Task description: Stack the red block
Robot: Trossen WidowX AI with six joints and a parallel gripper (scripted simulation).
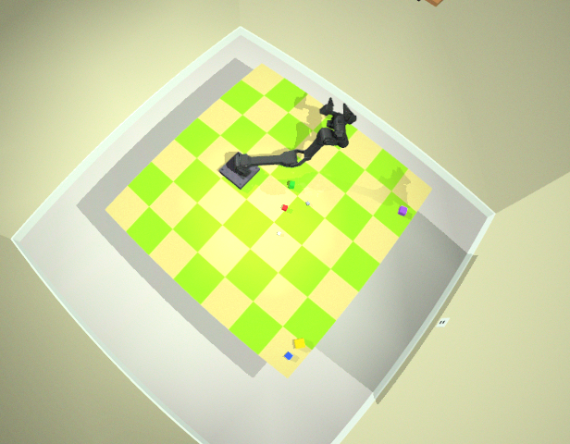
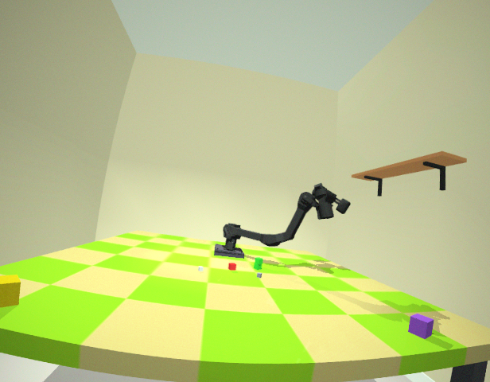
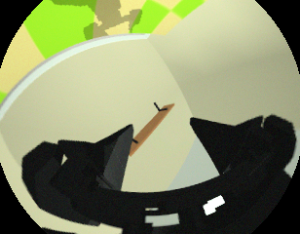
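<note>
The red block (image 1: 284,207) (image 2: 231,266) lies on the checkered table in front of the arm's base. The green tower (image 1: 291,184) (image 2: 258,263) stands upright near it, a short gap away, with nothing on top. My gripper (image 1: 337,102) (image 3: 162,124) is open and empty. It is raised high above the table, out past the tower towards the wall, far from both the block and the tower. In the exterior view its fingers are seen from the side. The wrist view shows neither the red block nor the green tower.
A small grey cube (image 1: 307,203) (image 2: 259,274) lies near the tower, and a small white cube (image 1: 278,233) (image 2: 200,268) near the red block. A purple block (image 1: 402,210) (image 2: 420,325), a yellow block (image 1: 300,342) (image 2: 4,291) and a blue block (image 1: 288,355) lie farther out. A shelf (image 2: 410,165) (image 3: 152,129) hangs on the wall.
</note>
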